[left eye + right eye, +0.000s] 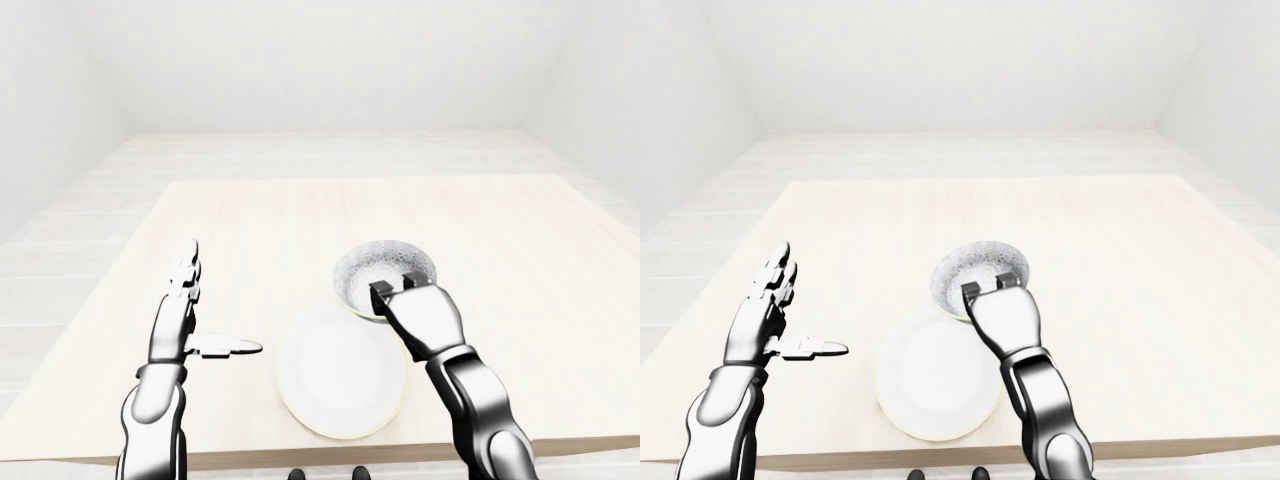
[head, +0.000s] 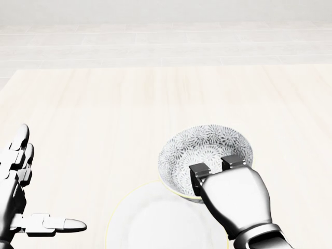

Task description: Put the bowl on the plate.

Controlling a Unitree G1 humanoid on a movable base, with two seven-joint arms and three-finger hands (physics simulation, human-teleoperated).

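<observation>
While the pale wooden tabletop (image 1: 500, 230) fills most of my views, the white plate (image 1: 330, 375) lies close to its bottom edge, roughly midway between my two arms. The patterned bowl (image 2: 202, 142) sits upright just up and right of the plate in the head view. Its lower-left rim overlaps the plate's top-right edge there, and I cannot tell whether the two touch. My right hand (image 2: 233, 199) grasps the bowl from the bottom-right side. Two fingers (image 2: 199, 170) are hooked over the rim and into the bowl, and the palm is pressed against its outer wall. The thumb is hidden underneath. My left hand (image 1: 178, 322) hovers well to the left of the plate, unclenched, fingers stretched upward and thumb pointing right toward the plate, holding nothing.
</observation>
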